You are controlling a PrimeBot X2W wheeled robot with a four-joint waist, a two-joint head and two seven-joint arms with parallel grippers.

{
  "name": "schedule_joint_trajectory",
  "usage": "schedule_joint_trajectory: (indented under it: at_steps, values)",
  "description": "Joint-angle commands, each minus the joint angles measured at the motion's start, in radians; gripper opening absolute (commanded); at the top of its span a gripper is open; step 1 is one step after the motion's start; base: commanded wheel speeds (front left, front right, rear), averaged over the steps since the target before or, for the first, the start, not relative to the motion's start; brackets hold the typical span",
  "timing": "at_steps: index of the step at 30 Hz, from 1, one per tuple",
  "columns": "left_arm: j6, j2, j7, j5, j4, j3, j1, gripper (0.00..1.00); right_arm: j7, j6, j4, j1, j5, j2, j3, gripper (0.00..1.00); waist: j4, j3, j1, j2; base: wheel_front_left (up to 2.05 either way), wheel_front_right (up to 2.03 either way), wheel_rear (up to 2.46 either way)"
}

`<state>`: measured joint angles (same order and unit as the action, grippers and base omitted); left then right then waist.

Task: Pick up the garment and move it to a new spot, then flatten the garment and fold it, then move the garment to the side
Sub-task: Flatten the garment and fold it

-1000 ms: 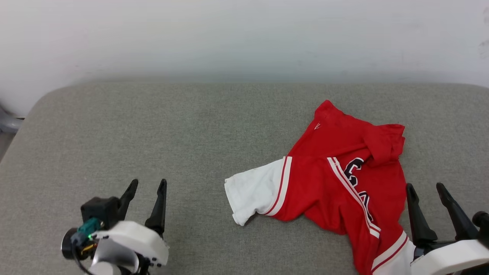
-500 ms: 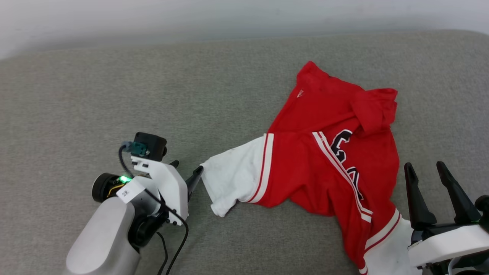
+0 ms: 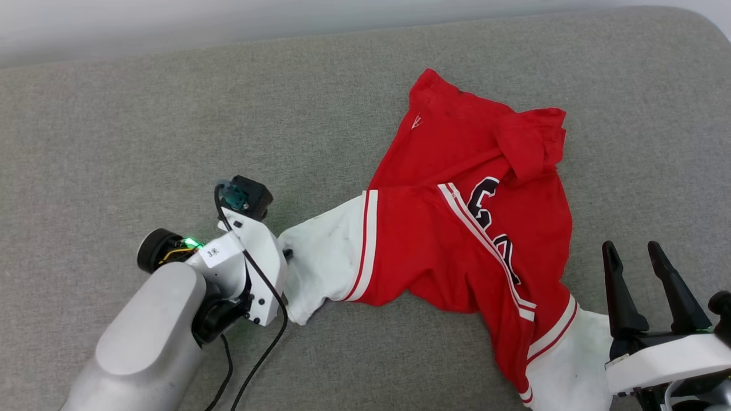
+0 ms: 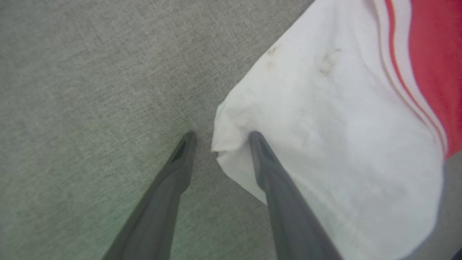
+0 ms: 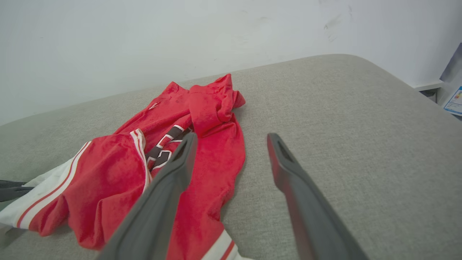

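Red jersey T-shirt [image 3: 457, 240]: crumpled, centre-right on grey padded surface [image 3: 143, 114]. Left gripper [image 4: 220, 139]: fingers parted, straddling the corner of the white sleeve [image 4: 325, 126]. Right gripper [image 3: 628, 246]: spread, empty, lower right, just beside the shirt.

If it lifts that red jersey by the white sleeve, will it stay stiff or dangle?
Probably dangle: the jersey lies in soft rumpled folds, so it looks floppy. The white sleeve puckers against one of the left fingers, so it would likely bunch.
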<state>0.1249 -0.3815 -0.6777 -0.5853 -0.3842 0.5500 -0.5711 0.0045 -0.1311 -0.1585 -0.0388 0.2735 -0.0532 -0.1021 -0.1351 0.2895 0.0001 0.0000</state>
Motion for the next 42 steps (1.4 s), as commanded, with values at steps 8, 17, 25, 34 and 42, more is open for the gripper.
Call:
schedule_joint_trajectory:
  at_steps: [8, 17, 25, 34, 42]
  values:
    - [-0.009, -0.055, 0.173, 0.048, 0.056, -0.004, -0.001, 0.00, -0.006, 0.001, 0.045, 0.005, 0.041, 0.004, -0.019, 1.00, 0.026, -0.053, -0.0001, 0.0000, 0.00, 0.00, 0.00]
    - [-0.086, -0.151, 0.212, 0.063, 0.260, -0.055, 0.117, 0.00, 0.012, 0.001, 0.060, -0.021, 0.050, 0.004, -0.053, 1.00, 0.110, -0.130, -0.0001, 0.0000, 0.00, 0.00, 0.00]
    - [-0.198, -0.221, 0.208, -0.014, 0.402, -0.120, 0.393, 0.00, 0.033, 0.001, 0.044, -0.042, 0.050, 0.003, -0.074, 1.00, 0.181, -0.164, -0.0001, 0.0000, 0.00, 0.00, 0.00]
    - [-0.226, -0.158, 0.278, -0.120, 0.320, -0.142, 0.587, 0.00, 0.065, 0.001, 0.020, -0.048, 0.040, 0.003, -0.085, 1.00, 0.222, -0.177, -0.0001, 0.0000, 0.00, 0.00, 0.00]
    - [-0.202, -0.080, 0.412, -0.143, 0.192, -0.156, 0.590, 1.00, 0.098, 0.001, -0.021, -0.071, 0.024, 0.003, -0.096, 1.00, 0.225, -0.211, -0.0001, 0.0000, 0.00, 0.00, 0.00]
